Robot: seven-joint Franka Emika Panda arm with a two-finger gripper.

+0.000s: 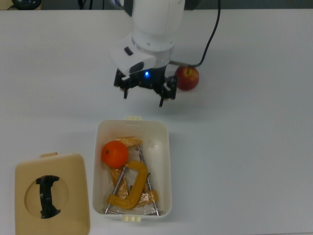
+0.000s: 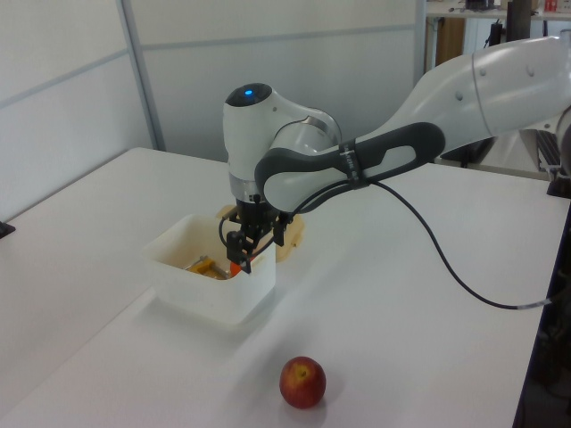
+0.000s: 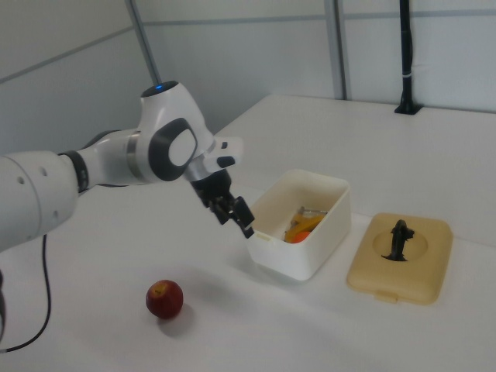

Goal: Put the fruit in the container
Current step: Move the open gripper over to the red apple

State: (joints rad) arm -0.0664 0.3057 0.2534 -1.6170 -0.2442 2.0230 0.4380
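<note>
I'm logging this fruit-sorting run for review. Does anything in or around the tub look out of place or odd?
Yes: the container holds orange-yellow C-clamps alongside the orange, so tools share the tub with fruit. The apple sits outside on the table, away from the open gripper. The lid lies off to the top view's left. Nothing looks spilled or damaged.

arm [image 2: 464, 98]: white shell, grey joints | blue LED | blk cable
</note>
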